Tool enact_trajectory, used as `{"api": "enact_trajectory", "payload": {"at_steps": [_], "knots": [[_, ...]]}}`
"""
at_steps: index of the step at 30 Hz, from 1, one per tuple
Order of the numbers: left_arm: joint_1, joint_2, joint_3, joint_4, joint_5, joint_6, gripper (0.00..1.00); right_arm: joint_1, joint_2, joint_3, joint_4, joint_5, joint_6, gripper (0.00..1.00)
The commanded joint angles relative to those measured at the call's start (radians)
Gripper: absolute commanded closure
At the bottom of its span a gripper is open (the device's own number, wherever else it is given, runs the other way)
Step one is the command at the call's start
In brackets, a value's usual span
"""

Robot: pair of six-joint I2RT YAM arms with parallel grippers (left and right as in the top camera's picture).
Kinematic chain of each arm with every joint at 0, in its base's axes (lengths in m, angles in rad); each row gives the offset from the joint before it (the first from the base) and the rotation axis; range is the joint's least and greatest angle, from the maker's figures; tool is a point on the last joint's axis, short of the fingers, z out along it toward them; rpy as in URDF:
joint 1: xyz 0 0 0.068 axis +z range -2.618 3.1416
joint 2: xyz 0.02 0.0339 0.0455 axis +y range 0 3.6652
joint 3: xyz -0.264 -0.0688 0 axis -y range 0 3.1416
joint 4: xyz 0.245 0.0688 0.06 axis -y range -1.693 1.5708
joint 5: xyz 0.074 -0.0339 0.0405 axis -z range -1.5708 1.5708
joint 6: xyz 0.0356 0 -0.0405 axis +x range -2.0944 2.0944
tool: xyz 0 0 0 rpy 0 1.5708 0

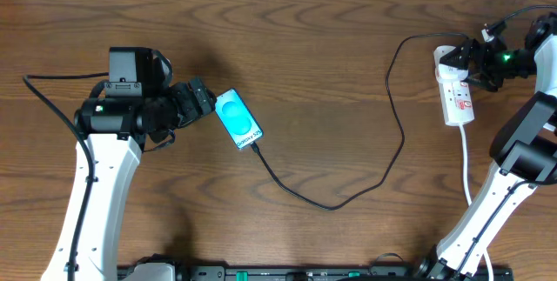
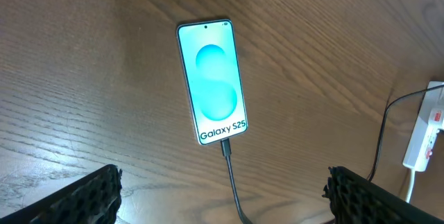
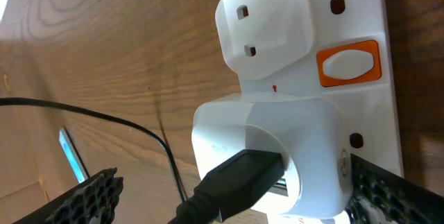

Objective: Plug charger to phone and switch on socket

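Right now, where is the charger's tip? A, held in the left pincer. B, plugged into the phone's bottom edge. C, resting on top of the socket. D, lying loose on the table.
B: the charger runs straight into the bottom edge of the phone, just below the white strip on its screen.

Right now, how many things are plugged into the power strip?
2. A white adapter next to the orange switch, and beside it a white charger block holding the black cable. Other sockets lie outside the right wrist view, so more may be hidden.
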Motion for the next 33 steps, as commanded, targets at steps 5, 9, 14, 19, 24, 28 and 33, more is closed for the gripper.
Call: {"api": "enact_trajectory", "payload": {"at_steps": [5,9,14,19,24,28,33], "knots": [[0.004,0.004,0.009,-0.006,-0.014,0.002,0.05,-0.003,-0.021,-0.014,-0.054,0.032,0.042,0.01],[0.004,0.004,0.009,-0.008,-0.014,0.002,0.05,-0.003,-0.026,-0.014,-0.054,0.032,0.042,0.01],[0.004,0.004,0.009,-0.009,-0.014,0.002,0.05,-0.007,-0.027,-0.010,-0.059,0.057,0.042,0.01],[0.004,0.004,0.009,-0.010,-0.014,0.002,0.05,-0.015,-0.028,-0.010,-0.068,0.058,0.043,0.01],[0.004,0.004,0.009,-0.009,-0.014,0.002,0.05,-0.024,-0.028,-0.008,-0.088,0.058,0.051,0.01],[0.004,0.004,0.009,-0.009,-0.013,0.002,0.05,-0.031,-0.028,-0.008,-0.092,0.058,0.053,0.01],[0.004,0.004,0.009,-0.010,-0.013,0.002,0.05,-0.031,-0.028,-0.008,-0.083,0.051,0.031,0.01]]}}
